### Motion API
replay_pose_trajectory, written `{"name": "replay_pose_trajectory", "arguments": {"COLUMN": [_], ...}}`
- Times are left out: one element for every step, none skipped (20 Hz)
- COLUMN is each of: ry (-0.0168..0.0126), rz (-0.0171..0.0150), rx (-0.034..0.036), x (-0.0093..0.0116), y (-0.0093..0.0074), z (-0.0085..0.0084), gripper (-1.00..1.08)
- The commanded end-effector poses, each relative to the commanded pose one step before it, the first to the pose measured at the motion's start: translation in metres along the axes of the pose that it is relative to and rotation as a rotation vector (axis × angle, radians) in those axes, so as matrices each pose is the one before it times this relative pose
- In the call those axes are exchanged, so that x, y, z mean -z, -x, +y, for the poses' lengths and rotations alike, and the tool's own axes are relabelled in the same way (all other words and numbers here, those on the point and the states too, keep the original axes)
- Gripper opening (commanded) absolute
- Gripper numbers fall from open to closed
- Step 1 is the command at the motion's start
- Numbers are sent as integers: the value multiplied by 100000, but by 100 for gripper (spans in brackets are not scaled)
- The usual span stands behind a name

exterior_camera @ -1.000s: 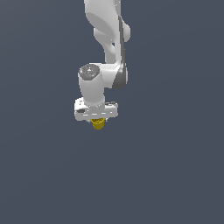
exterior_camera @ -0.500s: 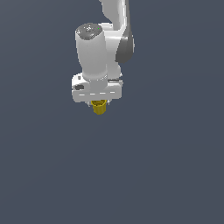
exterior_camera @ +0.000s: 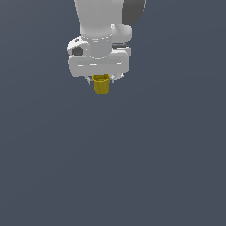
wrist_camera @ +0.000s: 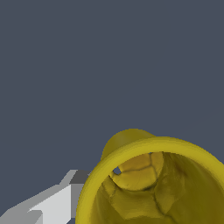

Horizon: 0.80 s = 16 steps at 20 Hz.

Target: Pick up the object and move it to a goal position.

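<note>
Now we judge ourselves in the carrying step: the tool (exterior_camera: 102, 80) pinches the small yellow cup (exterior_camera: 102, 84) near its rim, and the cup hangs upright beneath the white hand, clear of any surface we can see. In the wrist view the cup's (wrist_camera: 153, 183) open mouth sits at the lower right beside one finger (wrist_camera: 48, 203). No goal marker shows, so next we need steady transport with the grip kept firm.

Mustard-yellow cup (exterior_camera: 102, 84) with a mottled, cracked-looking yellow inside, white gripper (exterior_camera: 101, 79) with grey-shaded parts, all against a flat dark slate-blue backdrop (exterior_camera: 154, 154).
</note>
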<state>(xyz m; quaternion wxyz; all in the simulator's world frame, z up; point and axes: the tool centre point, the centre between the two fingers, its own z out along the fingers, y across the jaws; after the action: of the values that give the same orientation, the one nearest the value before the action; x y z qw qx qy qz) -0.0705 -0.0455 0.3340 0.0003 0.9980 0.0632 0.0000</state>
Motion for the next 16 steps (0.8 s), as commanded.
{"name": "replay_pose_trajectory", "arguments": {"ry": [11,0,0,0,0,0,-44,0,0,0,0,0,0,0,0,0], "rz": [-7,0,0,0,0,0,6,0,0,0,0,0,0,0,0,0], "rx": [-7,0,0,0,0,0,20,0,0,0,0,0,0,0,0,0], "x": [2519,872,815,759,705,650,594,540,486,431,377,323,270,218,166,116], "y": [402,114,101,90,80,71,62,53,44,35,26,17,8,1,-4,-6], "z": [-363,-123,-114,-105,-97,-89,-74,-73,-65,-57,-50,-42,-34,-27,-19,-13], "gripper": [-100,-100,-100,-100,-100,-100,-100,-100,-100,-100,-100,-100,-100,-100,-100,-100]}}
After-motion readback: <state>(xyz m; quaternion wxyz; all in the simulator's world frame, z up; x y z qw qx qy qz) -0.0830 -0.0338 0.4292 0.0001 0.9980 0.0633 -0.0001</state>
